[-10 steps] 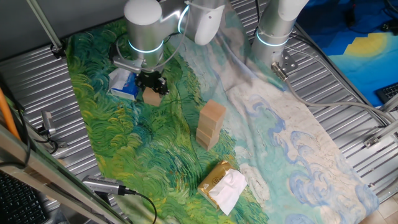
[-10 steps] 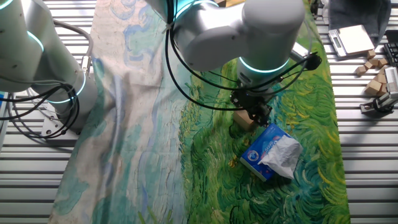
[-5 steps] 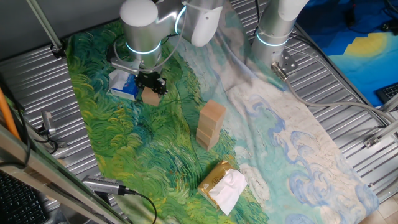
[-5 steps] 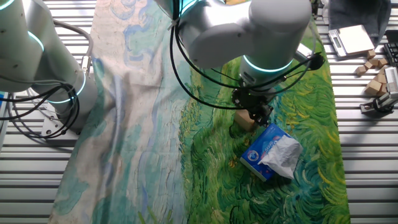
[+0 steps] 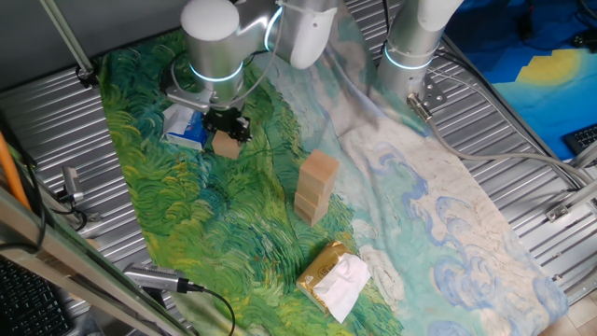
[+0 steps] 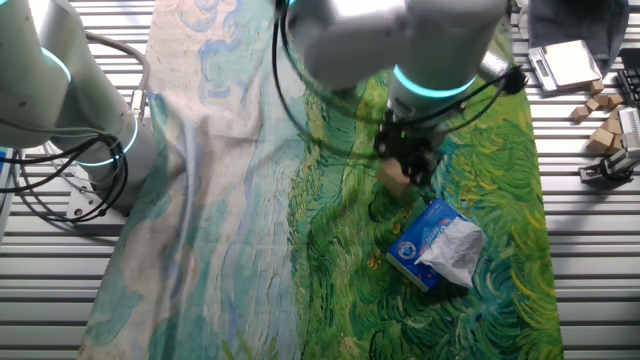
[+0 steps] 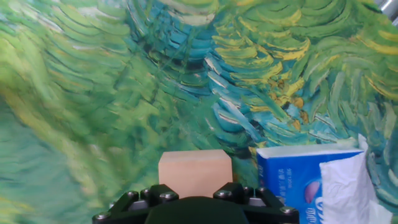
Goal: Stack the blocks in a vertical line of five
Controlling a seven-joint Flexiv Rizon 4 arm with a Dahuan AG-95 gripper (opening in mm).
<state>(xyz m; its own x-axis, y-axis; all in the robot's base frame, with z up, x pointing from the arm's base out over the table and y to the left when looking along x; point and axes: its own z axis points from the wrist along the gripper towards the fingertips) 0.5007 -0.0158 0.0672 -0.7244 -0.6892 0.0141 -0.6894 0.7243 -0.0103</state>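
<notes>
Wooden block (image 5: 227, 145) sits clenched in my gripper (image 5: 227, 131), just clear of the painted cloth (image 5: 187, 224), beside the blue packet (image 6: 437, 243). I grip it by opposite faces to keep it level. It belongs on the stack (image 5: 314, 188), which stands well apart and looks unfinished.

Painted cloth (image 5: 168, 215) with green and blue swirl pattern covers table centre; pale blue-white part (image 5: 466, 233) to right. Blue-and-white soft packet (image 5: 187, 126) lies on green part, far left; same packet (image 6: 437, 245) shows crumpled white end in other fixed view, and fills lower right corner of hand view (image 7: 317, 180). Yellow-and-white wrapped packet (image 5: 334, 275) lies near front edge of cloth. Ribbed metal tabletop (image 5: 522, 121) surrounds cloth.
</notes>
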